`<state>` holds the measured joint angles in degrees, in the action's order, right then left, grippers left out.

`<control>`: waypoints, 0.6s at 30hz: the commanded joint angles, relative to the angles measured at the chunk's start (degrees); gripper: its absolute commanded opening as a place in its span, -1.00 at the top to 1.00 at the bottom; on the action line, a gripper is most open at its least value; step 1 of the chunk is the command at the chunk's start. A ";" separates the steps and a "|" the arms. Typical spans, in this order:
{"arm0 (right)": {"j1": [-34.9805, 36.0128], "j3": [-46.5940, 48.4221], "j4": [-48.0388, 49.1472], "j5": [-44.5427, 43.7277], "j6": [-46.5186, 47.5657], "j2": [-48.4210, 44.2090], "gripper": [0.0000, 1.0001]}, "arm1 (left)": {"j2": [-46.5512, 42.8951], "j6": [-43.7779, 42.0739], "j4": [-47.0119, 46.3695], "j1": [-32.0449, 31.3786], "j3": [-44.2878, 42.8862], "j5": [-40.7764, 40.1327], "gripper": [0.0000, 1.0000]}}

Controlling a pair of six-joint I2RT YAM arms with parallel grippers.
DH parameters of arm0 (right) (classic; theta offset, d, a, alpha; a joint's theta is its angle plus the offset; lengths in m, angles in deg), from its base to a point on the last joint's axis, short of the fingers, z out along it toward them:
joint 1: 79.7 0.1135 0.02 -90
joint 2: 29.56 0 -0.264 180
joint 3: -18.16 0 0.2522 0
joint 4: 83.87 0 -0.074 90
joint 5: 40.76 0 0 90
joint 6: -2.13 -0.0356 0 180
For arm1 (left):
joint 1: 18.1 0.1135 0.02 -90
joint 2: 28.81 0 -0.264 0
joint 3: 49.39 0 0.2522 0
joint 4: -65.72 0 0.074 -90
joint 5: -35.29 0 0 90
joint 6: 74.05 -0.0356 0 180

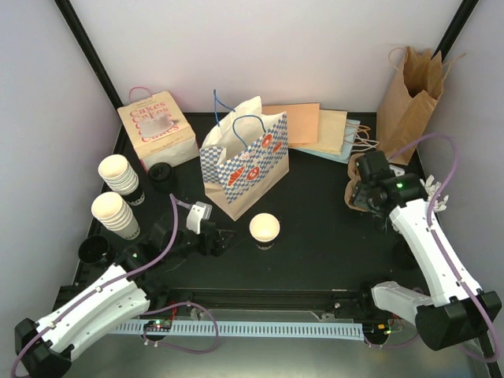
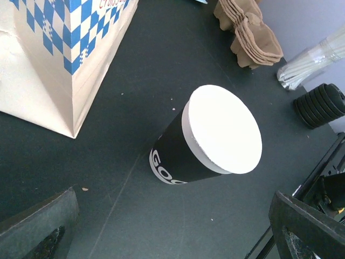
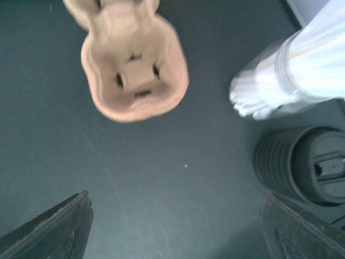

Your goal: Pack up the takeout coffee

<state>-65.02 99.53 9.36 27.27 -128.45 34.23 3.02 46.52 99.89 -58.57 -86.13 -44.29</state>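
Lettering cut short on the black sleeve of the lone cup (image 2: 215, 137): only "GOO" legible. Top flat white from the wrist view; open or covered, cannot tell. Stands upright on the counter (image 1: 331, 236), just in front of the checked bag (image 1: 244, 161).

Left pincer (image 1: 222, 241) near that cup, released, fingers (image 2: 38, 226) wide apart, grasping nothing. Right pincer (image 3: 177, 195) likewise released, hangs over stacked pulp carriers (image 3: 135, 70) and covers most of them from above.

Straws (image 3: 291, 75) blurred, cut off by the frame edge. Dark round shape (image 1: 94, 250) at the left edge too dim to name.

Counted: one lone cup; two cup stacks (image 1: 116, 175) at the left, nested too tightly to number; two lots of black lids (image 3: 307, 162), one beside the straws, one by the cake box (image 1: 156, 130).
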 commanded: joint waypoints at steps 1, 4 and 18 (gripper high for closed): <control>5.56 -4.69 -0.54 -0.67 -5.97 0.08 -0.75 | 1.00 -0.53 -2.68 0.35 -1.80 1.91 -0.97; 7.52 -7.59 1.89 0.26 -7.63 0.22 -0.79 | 1.41 -0.17 -2.87 0.37 -1.96 2.79 -0.98; 7.74 -22.01 17.83 7.83 -6.60 -1.73 -0.85 | 0.20 -0.52 2.35 0.38 -5.52 -1.81 -0.97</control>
<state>-57.57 78.33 20.72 32.38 -135.40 33.16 3.76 46.49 100.61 -58.57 -88.05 -43.53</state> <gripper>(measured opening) 0.919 0.988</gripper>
